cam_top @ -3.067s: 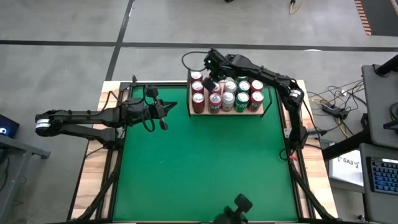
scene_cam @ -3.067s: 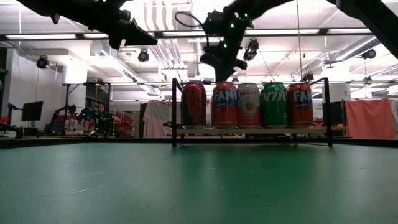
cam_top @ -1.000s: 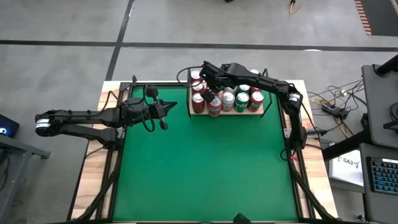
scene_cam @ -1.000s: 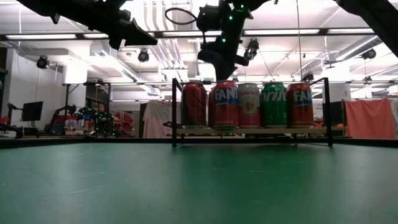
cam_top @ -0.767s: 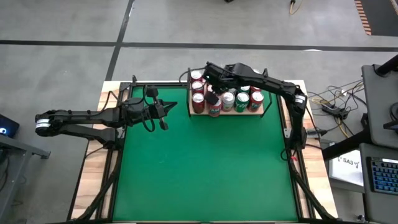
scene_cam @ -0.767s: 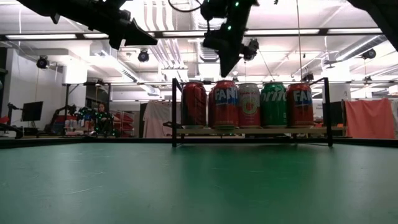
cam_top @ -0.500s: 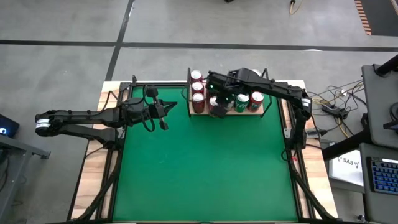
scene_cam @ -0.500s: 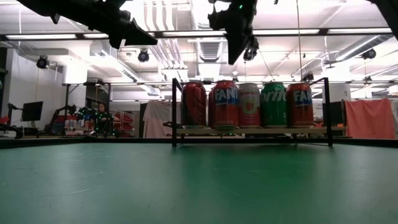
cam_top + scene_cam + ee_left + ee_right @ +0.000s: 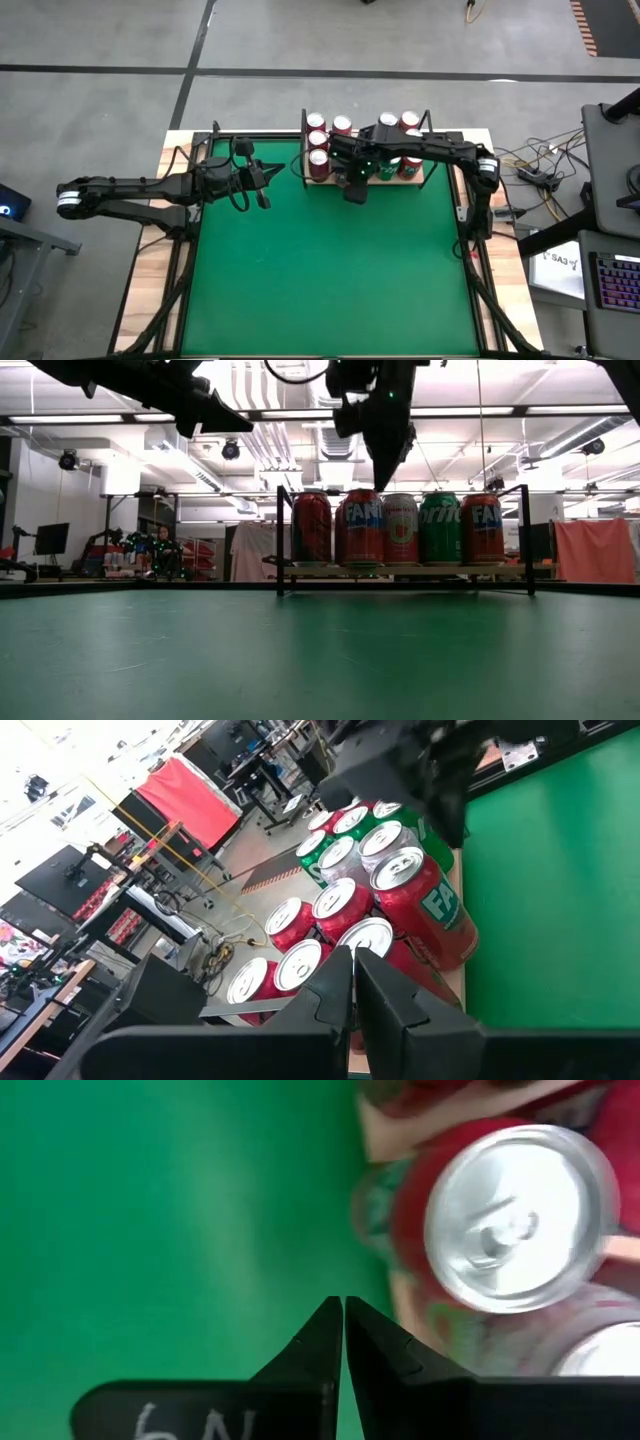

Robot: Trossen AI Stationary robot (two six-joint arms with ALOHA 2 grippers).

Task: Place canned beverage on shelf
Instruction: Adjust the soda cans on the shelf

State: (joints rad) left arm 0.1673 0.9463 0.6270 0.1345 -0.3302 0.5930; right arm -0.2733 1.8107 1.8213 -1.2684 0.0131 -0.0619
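1. The right gripper [image 9: 354,190] hangs in the air above the green table [image 9: 320,270], just in front of the shelf [image 9: 428,172]. Its fingers [image 9: 330,1335] are pressed together and hold nothing.
2. In the low view the right gripper [image 9: 384,472] points downward, with its tip above the tops of the front row of cans and clear of them.
3. The shelf stands at the far edge of the table, behind the right gripper. It is loaded with cans in rows.
4. The front row, seen in the low view, is five cans standing upright side by side: a red can [image 9: 312,527], a red Fanta can [image 9: 360,527], a red-and-white can [image 9: 400,528], a green Sprite can [image 9: 440,528] and another red Fanta can [image 9: 484,528].
5. The right wrist view looks straight down on the silver top of a red can [image 9: 510,1230], just beyond the closed fingertips and not touching them.
6. The left gripper [image 9: 262,176] waits above the far left part of the table, well apart from the shelf. Its fingers [image 9: 335,995] are pressed together and empty.
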